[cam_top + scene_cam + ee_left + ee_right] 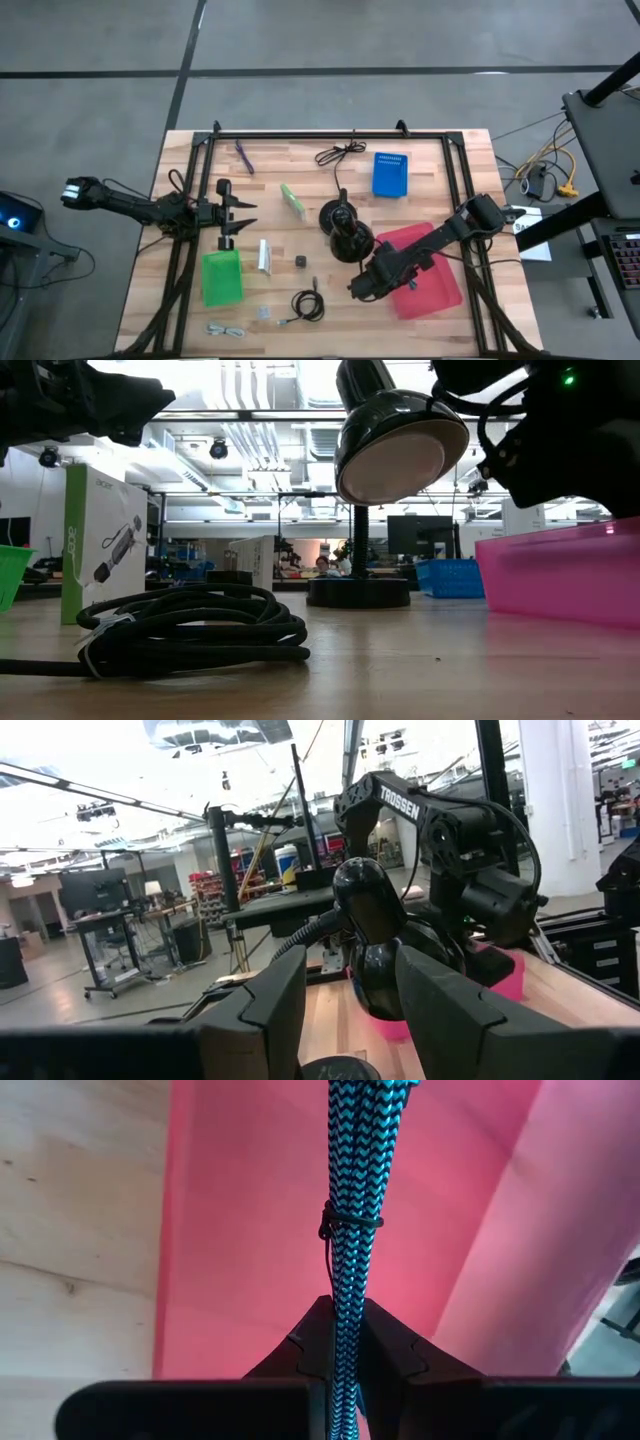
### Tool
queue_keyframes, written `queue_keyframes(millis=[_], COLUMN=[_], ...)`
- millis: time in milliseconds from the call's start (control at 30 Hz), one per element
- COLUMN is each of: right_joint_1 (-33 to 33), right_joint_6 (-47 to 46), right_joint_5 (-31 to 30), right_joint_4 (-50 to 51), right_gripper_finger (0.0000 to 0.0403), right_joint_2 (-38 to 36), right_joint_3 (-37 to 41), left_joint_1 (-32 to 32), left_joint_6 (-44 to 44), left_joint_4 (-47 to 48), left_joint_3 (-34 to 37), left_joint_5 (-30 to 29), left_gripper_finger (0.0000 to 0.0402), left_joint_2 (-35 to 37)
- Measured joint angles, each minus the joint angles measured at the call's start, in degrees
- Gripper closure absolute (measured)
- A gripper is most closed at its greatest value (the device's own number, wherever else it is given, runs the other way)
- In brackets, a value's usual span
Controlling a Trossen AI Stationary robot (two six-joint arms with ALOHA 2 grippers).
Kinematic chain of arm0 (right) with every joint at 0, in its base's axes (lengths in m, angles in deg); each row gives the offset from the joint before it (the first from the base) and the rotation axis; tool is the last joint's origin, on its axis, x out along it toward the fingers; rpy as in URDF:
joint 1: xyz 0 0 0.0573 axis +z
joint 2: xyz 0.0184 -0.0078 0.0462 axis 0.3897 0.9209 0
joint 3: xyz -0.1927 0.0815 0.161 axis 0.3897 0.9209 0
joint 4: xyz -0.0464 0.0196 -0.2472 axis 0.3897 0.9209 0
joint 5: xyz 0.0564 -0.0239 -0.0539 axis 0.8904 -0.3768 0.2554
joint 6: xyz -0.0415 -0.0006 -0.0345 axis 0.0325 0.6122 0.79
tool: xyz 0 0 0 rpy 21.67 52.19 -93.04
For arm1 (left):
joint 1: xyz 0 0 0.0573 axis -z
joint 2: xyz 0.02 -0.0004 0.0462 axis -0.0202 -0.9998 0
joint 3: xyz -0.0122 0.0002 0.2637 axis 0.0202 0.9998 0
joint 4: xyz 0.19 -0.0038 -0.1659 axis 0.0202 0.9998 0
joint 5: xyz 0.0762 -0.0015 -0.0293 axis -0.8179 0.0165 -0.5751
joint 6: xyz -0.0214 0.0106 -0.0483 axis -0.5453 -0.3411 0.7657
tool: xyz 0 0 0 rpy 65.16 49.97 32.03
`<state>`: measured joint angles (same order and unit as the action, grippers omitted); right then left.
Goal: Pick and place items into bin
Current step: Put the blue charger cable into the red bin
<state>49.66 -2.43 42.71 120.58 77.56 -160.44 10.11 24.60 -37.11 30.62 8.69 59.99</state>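
High view: pink bin at the right near part of the table, tilted to the table edges. Right gripper sits over the bin's left middle part. Right wrist view: its fingers are pinched shut on a teal-and-black braided cable, a bundle tied round with a thin black tie; its long axis runs straight out from the fingertips over the pink bin floor. Can't tell what else is in the bin.

Blue basket at the far side, right of centre; contents can't be told. Green bin left of centre, near side; looks bare inside.

Left gripper hangs over the left part of the table, pointing right, fingers spread apart, holding nothing; left wrist view shows open space between its fingers.

Loose items: purple pen at far left, lying diagonally; black cable at far centre; green packet mid table; white packet just right of the green bin; tiny black cube near it; coiled black cable at the near edge, also close up in the low view. Black lamp stands at centre, just left of the pink bin. Bare wood between the blue basket and pink bin.
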Motion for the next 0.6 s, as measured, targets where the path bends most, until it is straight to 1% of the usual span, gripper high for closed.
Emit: queue_keyframes(millis=[367, 600], right_joint_1=[0.0, 0.0], right_joint_6=[0.0, -0.9], right_joint_5=[-0.1, -0.5], right_joint_4=[-2.0, -1.8], right_gripper_finger=[0.0385, 0.0354], right_joint_2=[0.0, 0.0], right_joint_3=[0.0, 0.0], left_joint_1=[0.0, 0.0], left_joint_6=[0.0, 0.0], left_joint_4=[0.0, 0.0], left_joint_3=[0.0, 0.0], left_joint_5=[0.1, 0.1], left_gripper_finger=[0.026, 0.026], left_joint_2=[0.1, 0.1])
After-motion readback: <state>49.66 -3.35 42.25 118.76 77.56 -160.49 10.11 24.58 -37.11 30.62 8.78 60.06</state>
